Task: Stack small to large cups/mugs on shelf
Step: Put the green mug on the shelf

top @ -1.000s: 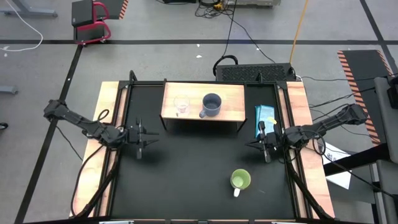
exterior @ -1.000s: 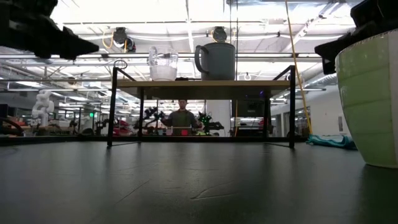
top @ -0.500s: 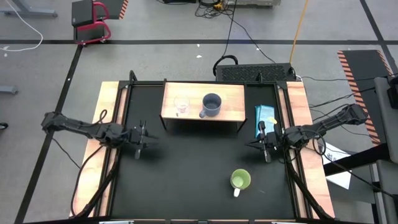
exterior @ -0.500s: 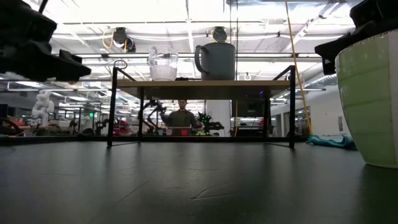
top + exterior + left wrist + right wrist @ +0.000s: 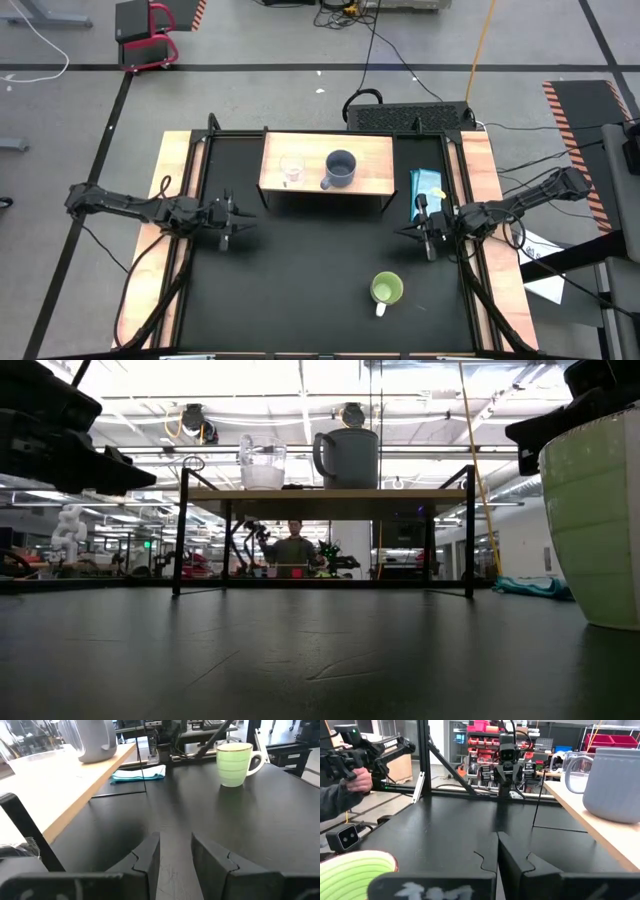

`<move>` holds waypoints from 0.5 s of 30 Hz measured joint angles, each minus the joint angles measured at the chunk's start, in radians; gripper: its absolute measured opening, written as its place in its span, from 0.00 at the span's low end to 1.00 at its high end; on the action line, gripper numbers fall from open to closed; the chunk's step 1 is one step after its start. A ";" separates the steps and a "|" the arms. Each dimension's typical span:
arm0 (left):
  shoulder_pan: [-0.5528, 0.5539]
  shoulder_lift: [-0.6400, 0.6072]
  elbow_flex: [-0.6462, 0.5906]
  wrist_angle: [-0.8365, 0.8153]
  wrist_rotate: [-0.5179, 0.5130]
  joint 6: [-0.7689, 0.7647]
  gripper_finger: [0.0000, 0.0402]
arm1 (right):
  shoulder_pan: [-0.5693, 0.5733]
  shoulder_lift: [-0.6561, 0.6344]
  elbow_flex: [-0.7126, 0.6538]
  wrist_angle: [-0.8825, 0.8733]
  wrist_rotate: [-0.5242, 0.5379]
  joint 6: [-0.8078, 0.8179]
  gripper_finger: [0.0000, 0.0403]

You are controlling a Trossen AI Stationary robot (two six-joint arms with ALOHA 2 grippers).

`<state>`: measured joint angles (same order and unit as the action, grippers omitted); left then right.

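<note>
Lime-green mug (image 5: 386,290) alone on table; glass cup (image 5: 291,168), grey-blue mug (image 5: 340,168) on shelf (image 5: 375,155); left gripper (image 5: 236,224) released, right gripper (image 5: 416,232) clenched empty.

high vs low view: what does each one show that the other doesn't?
Only high: the whole table layout, with the left gripper open and the right gripper shut, both empty, and the full lime-green mug standing on the black table.
Only low: the room behind, with a person beyond the shelf.
Both: the shelf carrying the glass cup and grey-blue mug, side by side.
</note>
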<state>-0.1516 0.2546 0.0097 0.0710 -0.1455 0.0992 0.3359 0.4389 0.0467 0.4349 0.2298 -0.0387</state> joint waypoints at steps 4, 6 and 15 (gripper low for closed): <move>0.000 0.000 0.000 -0.023 0.009 0.000 0.28 | 0.000 0.000 0.000 0.003 0.000 0.004 0.00; 0.000 0.000 0.001 -0.034 0.014 -0.008 0.28 | 0.000 0.000 0.000 0.002 0.000 0.004 0.00; 0.000 0.000 0.002 -0.035 0.014 -0.059 0.28 | 0.000 0.001 0.000 0.039 -0.112 -0.021 0.00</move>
<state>-0.1520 0.2550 0.0113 0.0364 -0.1310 0.0402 0.3355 0.4400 0.0463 0.4741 0.1174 -0.0594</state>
